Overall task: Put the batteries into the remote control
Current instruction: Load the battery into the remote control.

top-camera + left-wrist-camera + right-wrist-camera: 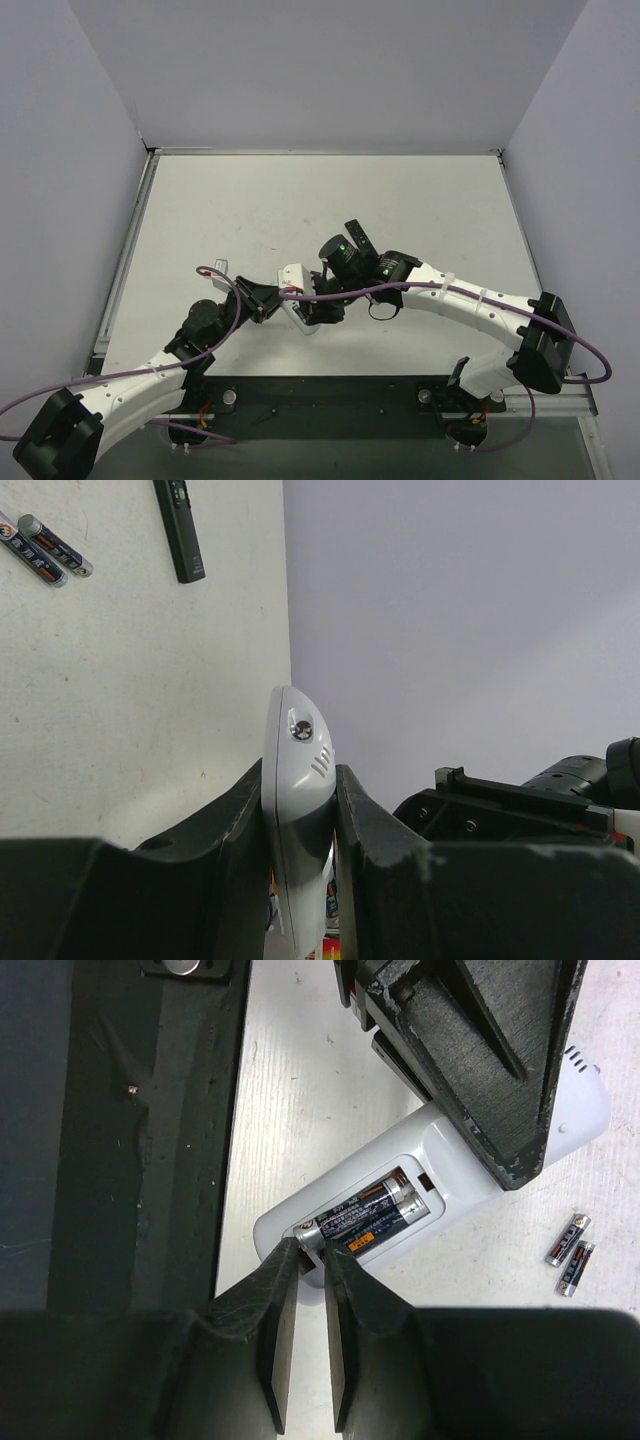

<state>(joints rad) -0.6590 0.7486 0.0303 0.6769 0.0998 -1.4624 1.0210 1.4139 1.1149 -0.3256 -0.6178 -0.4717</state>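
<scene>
The white remote control [455, 1185] lies back-up, its battery bay open with two batteries [372, 1210] lying side by side in it. My left gripper [300, 775] is shut on the remote [297, 750], clamping its sides near one end; its fingers [490, 1070] show in the right wrist view. My right gripper [312, 1250] is almost shut with a narrow slit, holding nothing, its tips at the bay's near end against the upper battery's silvery end. Two spare batteries [570, 1253] lie on the table, also seen in the left wrist view [45, 548]. From above, both grippers [270, 298] [322, 303] meet at the remote [303, 318].
A slim black remote [358, 237] lies just beyond the right wrist, also in the left wrist view [179, 530]. The black base plate [120, 1130] runs along the table's near edge, close to the remote. Grey walls enclose the table.
</scene>
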